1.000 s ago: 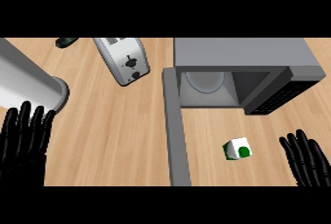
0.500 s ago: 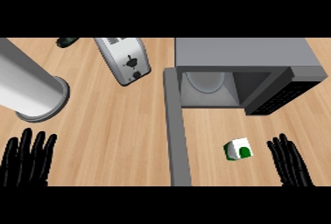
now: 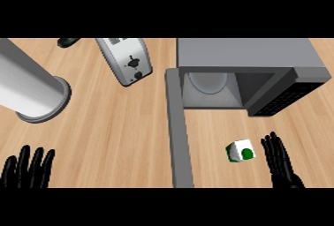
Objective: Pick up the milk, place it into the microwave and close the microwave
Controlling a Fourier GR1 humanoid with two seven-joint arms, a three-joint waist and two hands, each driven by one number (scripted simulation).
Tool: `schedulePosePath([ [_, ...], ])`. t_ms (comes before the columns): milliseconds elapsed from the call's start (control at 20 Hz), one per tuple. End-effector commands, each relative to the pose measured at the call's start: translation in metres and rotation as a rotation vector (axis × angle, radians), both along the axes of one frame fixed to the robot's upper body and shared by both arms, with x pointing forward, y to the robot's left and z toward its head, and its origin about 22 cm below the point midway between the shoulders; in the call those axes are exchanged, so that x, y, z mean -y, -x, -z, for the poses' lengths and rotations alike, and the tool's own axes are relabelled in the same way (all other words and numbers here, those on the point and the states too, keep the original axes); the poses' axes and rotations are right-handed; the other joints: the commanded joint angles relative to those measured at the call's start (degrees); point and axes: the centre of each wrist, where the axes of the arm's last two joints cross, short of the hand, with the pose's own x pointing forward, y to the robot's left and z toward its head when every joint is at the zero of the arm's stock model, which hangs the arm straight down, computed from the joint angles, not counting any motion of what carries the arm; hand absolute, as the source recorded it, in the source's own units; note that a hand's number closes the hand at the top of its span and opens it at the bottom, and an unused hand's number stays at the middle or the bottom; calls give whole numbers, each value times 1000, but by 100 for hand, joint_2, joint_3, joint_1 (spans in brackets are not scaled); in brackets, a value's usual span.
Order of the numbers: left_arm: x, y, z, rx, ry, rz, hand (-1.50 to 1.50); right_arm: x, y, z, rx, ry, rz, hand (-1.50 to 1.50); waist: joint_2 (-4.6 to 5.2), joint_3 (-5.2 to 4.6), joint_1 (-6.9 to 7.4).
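Note:
A small white and green milk carton stands on the wooden counter in front of the microwave. The microwave's cavity faces me with a pale turntable inside, and its door swings out toward me as a long grey bar left of the carton. My right hand is open, fingers straight, just right of the carton and not touching it. At the lower left edge my left hand is open with its fingers pointing up.
A silver toaster lies at the back, left of the microwave. A tall grey cylinder stands at the far left. A dark object sits at the back left edge.
The left hand has dropped toward the lower edge. The right hand has shifted left, closer to the carton. The carton and microwave door have not moved.

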Motion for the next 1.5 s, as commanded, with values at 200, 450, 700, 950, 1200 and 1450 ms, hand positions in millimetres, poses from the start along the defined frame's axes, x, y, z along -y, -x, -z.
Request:
schedulePosePath([
  [200,-5,26,16,-3,-9,1,-150,13,-11,57,-44,26,121,-150,-1,0,29],
  [450,16,20,8,6,7,-30,-150,31,-8,71,-62,54,114,-150,1,0,-3],
  [700,2,31,0,11,6,0,-150,26,-28,103,-38,54,113,-150,3,2,19],
  [950,9,24,32,14,5,-6,-150,21,-34,129,-39,57,105,-150,10,3,29],
  [1200,-7,42,25,-7,1,0,-150,25,-11,144,-49,76,113,-150,1,0,15],
  [1450,0,36,2,7,-1,-7,-150,43,-45,133,-29,89,83,-150,3,0,11],
])
